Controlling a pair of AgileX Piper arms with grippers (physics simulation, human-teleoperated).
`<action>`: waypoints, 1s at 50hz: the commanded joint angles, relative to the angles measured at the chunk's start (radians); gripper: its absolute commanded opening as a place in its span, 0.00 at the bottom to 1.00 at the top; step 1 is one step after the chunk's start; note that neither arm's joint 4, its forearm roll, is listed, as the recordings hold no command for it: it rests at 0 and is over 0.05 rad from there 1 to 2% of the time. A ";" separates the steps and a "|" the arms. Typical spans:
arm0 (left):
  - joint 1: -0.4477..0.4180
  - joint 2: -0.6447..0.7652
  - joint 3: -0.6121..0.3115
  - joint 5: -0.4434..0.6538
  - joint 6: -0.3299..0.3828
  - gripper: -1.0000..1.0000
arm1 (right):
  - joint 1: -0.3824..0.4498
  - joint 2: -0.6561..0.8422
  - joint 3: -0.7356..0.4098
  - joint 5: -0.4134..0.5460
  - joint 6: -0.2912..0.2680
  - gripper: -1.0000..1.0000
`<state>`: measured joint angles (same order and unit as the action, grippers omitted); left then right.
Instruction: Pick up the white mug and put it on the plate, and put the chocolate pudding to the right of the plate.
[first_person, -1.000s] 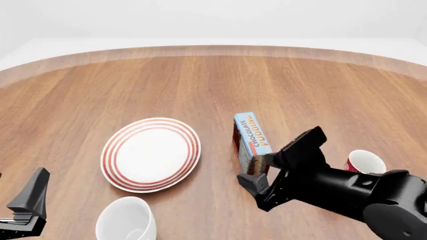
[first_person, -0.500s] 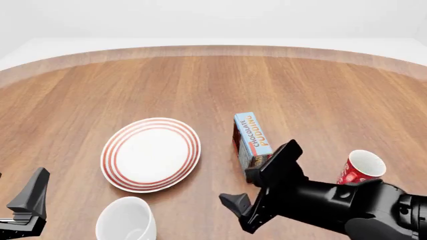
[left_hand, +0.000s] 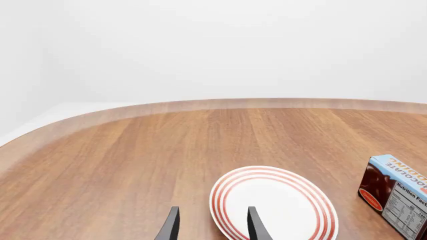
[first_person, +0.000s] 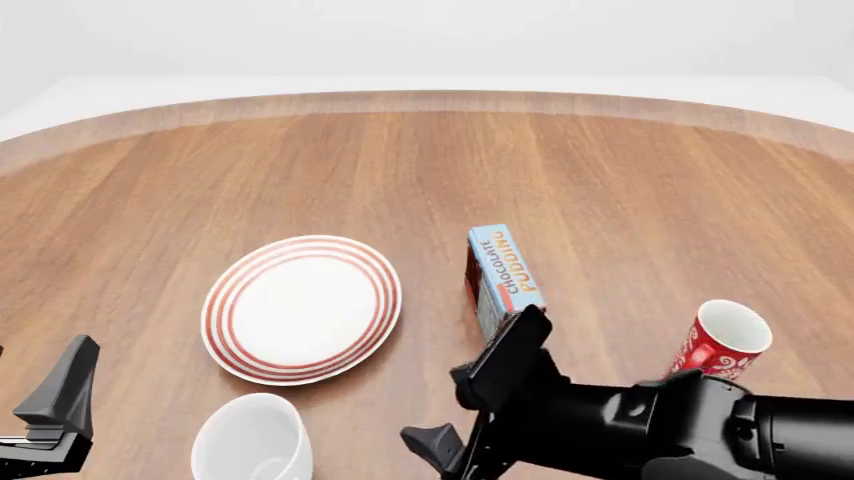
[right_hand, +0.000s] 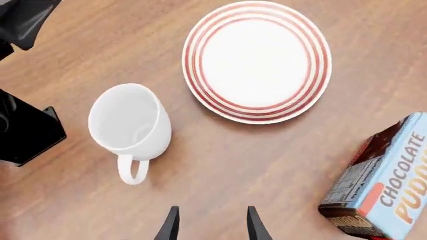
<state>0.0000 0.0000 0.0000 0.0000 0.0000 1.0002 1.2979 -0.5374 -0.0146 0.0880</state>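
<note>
On the counter (first_person: 400, 160), the pudding (first_person: 503, 277) stands right of the plate (first_person: 302, 307); the mug (first_person: 251, 438) waits unplaced. Both tools, left (left_hand: 212, 227) and right (right_hand: 211, 223), are open and empty.

right hand (first_person: 467, 405) | let go of chocolate pudding (first_person: 503, 275) | withdrew toward near table edge

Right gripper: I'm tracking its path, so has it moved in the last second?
Yes. The right gripper has moved left and nearer the camera, from beside the chocolate pudding.
</note>
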 joint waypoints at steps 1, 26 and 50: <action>0.000 0.000 0.000 0.000 0.000 1.00 | 0.058 0.067 -0.034 -0.006 0.007 1.00; 0.000 0.000 0.000 0.000 0.000 1.00 | 0.148 0.189 -0.108 0.009 0.026 1.00; 0.000 0.000 0.000 0.000 0.000 1.00 | 0.242 0.289 -0.185 0.017 0.066 1.00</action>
<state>0.0000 0.0000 0.0000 0.0000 0.0000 1.2118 1.5535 -0.6935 -0.0009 0.1412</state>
